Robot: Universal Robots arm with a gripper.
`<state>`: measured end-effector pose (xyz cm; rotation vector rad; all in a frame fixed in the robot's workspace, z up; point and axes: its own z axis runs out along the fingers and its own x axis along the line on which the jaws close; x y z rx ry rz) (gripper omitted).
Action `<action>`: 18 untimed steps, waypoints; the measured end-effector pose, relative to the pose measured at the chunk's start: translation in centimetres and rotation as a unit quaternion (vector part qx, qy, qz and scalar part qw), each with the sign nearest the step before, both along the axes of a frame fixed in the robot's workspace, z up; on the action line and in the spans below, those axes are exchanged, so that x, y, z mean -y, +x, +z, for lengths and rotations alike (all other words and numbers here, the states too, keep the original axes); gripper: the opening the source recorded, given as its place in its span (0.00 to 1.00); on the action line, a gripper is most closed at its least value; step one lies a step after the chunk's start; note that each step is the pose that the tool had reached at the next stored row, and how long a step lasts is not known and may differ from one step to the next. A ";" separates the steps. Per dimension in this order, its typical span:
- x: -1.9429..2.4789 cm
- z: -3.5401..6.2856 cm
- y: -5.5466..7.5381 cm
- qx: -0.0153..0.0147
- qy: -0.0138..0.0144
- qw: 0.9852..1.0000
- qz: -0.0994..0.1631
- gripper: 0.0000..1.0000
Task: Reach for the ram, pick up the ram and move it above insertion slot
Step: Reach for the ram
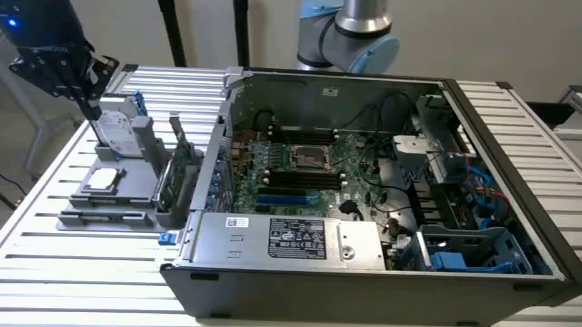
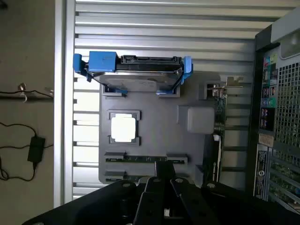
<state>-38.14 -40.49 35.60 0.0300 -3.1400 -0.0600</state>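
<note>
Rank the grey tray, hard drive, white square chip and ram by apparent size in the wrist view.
1. grey tray
2. hard drive
3. white square chip
4. ram: long but very thin, smallest in area, though longer than the chip

parts tray (image 2: 159, 136) on table (image 1: 54, 259), to the exterior view's left of computer case (image 1: 272, 300), hard drive (image 1: 116, 129) on tray

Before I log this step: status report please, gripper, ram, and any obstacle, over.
Gripper shut, empty, above the gray holder. Ram in its holder slot, not gripped. Hard drive apart from it.
</note>
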 end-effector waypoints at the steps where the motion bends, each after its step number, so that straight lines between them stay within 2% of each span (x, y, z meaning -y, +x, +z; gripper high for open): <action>1: 0.00 0.00 0.0 0.000 0.000 1.000 0.000 0.11; 13: 0.00 0.00 0.0 0.000 0.000 1.000 0.000 0.11; 16: 0.44 -0.01 0.0 0.000 0.000 1.000 0.000 0.11; 18: 1.02 -0.01 0.0 0.000 0.000 1.000 0.000 0.11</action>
